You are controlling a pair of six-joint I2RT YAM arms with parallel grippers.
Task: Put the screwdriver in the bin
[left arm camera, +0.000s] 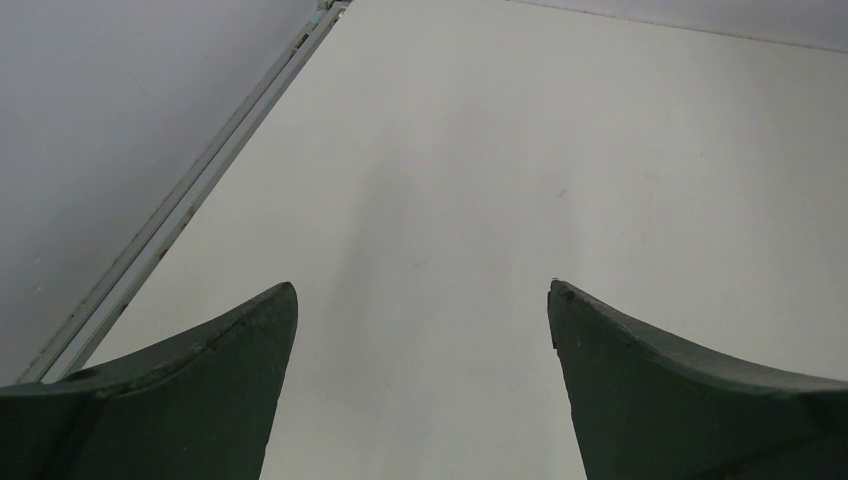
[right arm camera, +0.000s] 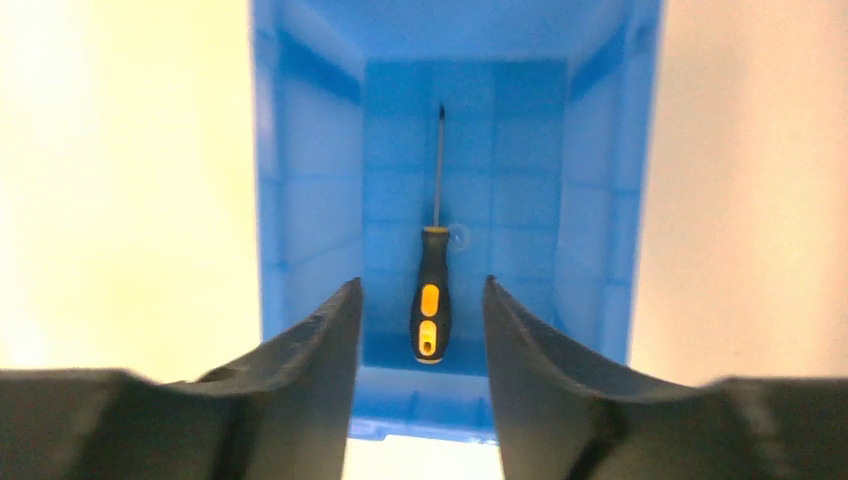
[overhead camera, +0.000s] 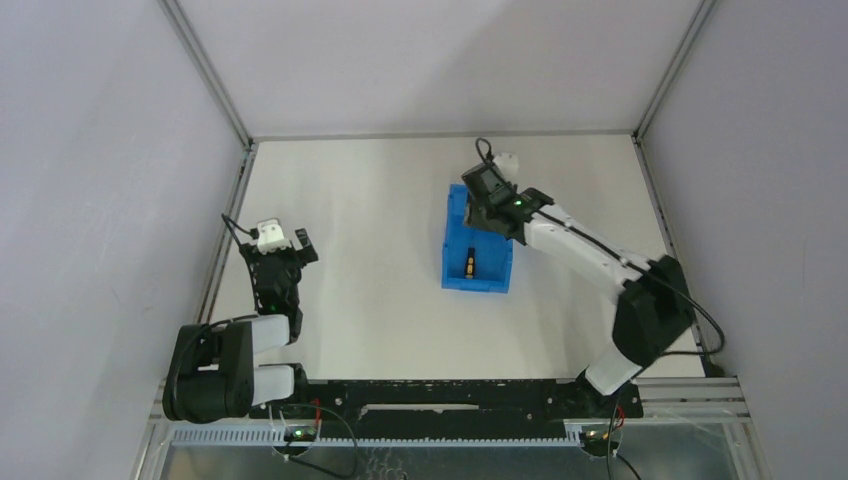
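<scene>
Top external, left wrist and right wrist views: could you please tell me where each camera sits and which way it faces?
Top external: above and behind the bases, looking down on the table; left arm and right arm show.
Left wrist: on the left end effector, facing bare table; its spread fingers show.
Right wrist: on the right end effector, looking down into the bin at the screwdriver; its fingers show.
Shared: top external and right wrist both show bin and screwdriver.

The screwdriver [right arm camera: 434,260] is lying in the bin [overhead camera: 476,286], which is sitting on the counter [overhead camera: 370,220], right of its centre.
</scene>
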